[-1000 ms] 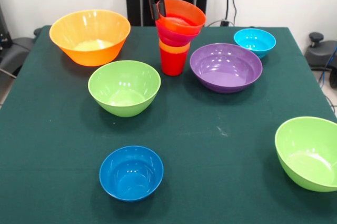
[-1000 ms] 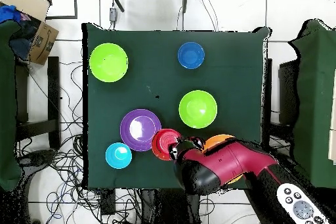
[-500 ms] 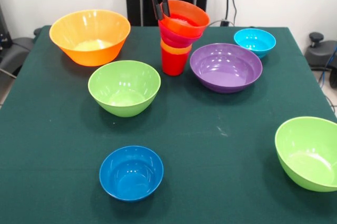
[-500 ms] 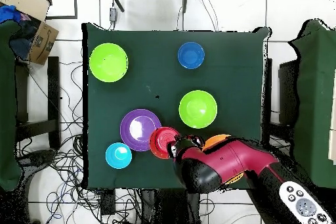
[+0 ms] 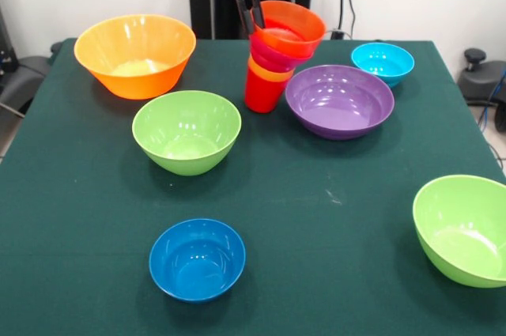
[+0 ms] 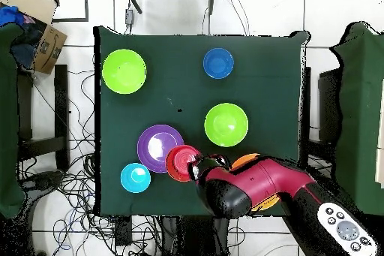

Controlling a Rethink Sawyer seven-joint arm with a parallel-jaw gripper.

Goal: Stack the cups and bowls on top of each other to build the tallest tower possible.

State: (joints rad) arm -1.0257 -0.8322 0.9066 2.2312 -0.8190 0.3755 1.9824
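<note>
Front view: multicoloured tower of plastic cups and bowls (image 5: pixel 273 59) stands toward the table's far side, just left of the wide purple plastic bowl (image 5: pixel 339 100). Base is a red plastic cup (image 5: pixel 260 94), w/ an orange cup nested in it, then a small pink bowl, then an orange plastic bowl (image 5: pixel 291 28) on top. Whole column leans to the right in this view; the top bowl is tilted, rim higher at left.

Red-and-black robot gripper (image 5: pixel 252 9) comes down from the top edge. Its two dark fingers (image 5: pixel 244 10) sit at the left rim of the orange top bowl, close together, touching or pinching that rim – looks clamped on the rim, one finger outside, the other at or just inside the wall.

Overhead view: gripper (image 6: pixel 196 169) mostly hidden under the red arm housing; tower (image 6: pixel 180 163) shows as a red-orange disc touching the purple bowl (image 6: pixel 159 148) edge.

Others on the dark green tablecloth (image 5: pixel 332 225):
- large yellow-orange plastic bowl (image 5: pixel 135 54), far left, well apart from tower.
- lime green plastic bowl (image 5: pixel 186 130), near tower, in front-left of it.
- second lime green bowl (image 5: pixel 465 228), near right edge.
- dark blue plastic bowl (image 5: pixel 197 258), near front, alone.
- light blue plastic bowl (image 5: pixel 383 62), far right, just behind the purple one.
</note>
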